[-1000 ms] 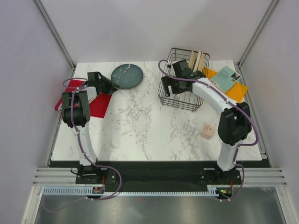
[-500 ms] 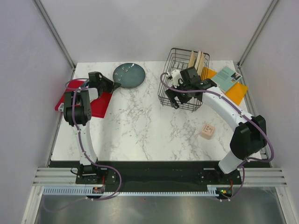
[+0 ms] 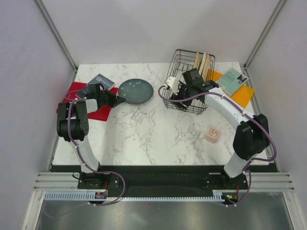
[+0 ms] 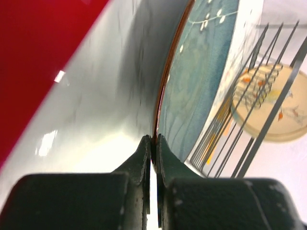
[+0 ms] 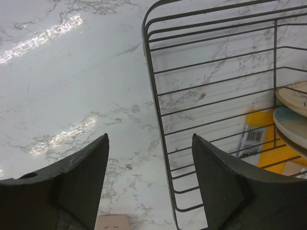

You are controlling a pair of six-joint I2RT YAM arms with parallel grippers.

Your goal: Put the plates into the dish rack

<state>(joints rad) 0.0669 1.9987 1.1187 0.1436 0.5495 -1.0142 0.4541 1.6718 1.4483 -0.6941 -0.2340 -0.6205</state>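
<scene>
While you watch from above, the white marble-patterned table [image 3: 144, 134] carries the black wire rectangular dish rack [image 3: 182, 57] at its far right. The round dark teal speckled ceramic plate [image 3: 136, 91] sits left of the rack, apart from it, beside the flat red board [image 3: 103, 111]. It may be tilted off the marble; the wrist view is too close to tell. Cream round ceramic plates [image 3: 204, 62] stand on edge inside the rack's far right. Your left gripper [image 4: 152, 141] is clamped on the teal plate's rim. Your right gripper [image 5: 149, 139] hangs at the rack's near-left corner, fingers spread apart, holding nothing.
</scene>
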